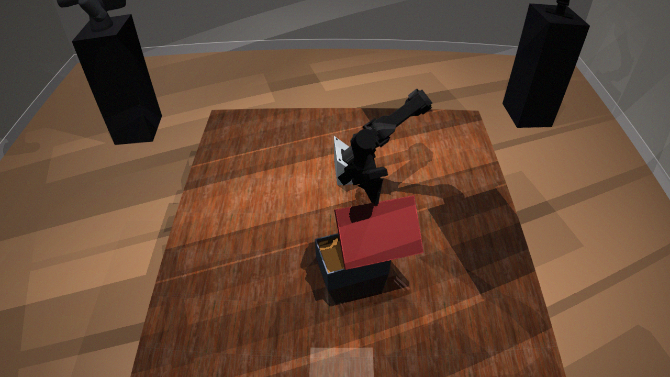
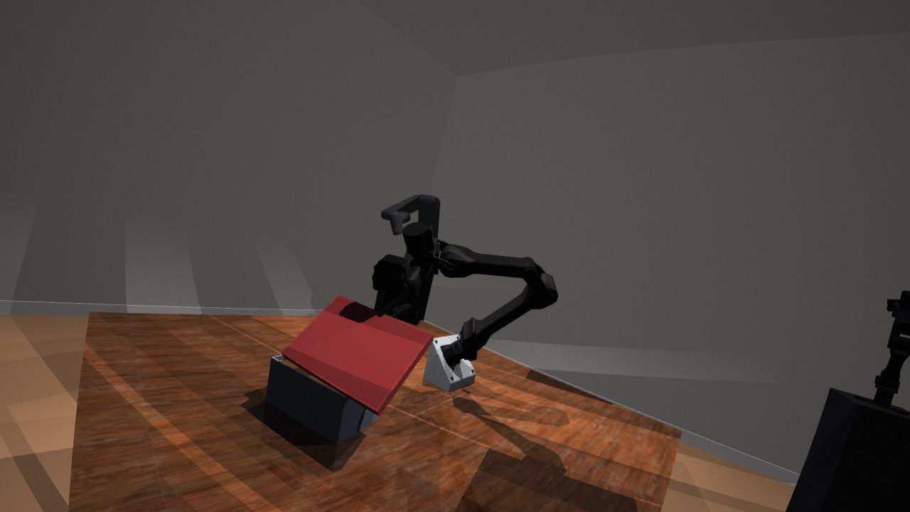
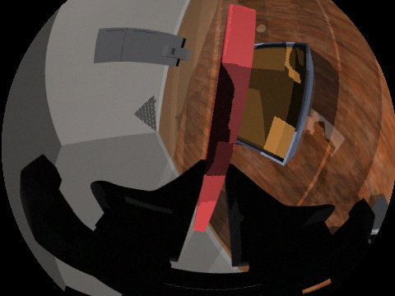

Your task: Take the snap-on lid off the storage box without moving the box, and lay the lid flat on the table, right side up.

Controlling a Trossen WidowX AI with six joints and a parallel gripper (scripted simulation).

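Note:
The red lid (image 1: 381, 232) (image 2: 365, 353) (image 3: 236, 82) is off the box and tilted, its edge near the arm raised and its far edge low. It hangs over the box's right part in the top view. The dark blue-grey storage box (image 1: 358, 277) (image 2: 305, 401) (image 3: 308, 94) stands upright and open on the table, its yellowish inside showing at the left. My gripper (image 1: 375, 203) (image 2: 380, 311) (image 3: 216, 166) is shut on the lid's raised edge, near its middle. In the exterior view the fingertips are partly hidden behind the lid.
The arm's pale grey base bracket (image 1: 340, 159) (image 2: 439, 375) stands behind the box on the wooden table (image 1: 234, 290) (image 2: 158, 458). A pale translucent square (image 1: 341, 363) lies at the front of the table. Two black pedestals (image 1: 116, 89) (image 1: 543, 70) stand beyond the table at the back.

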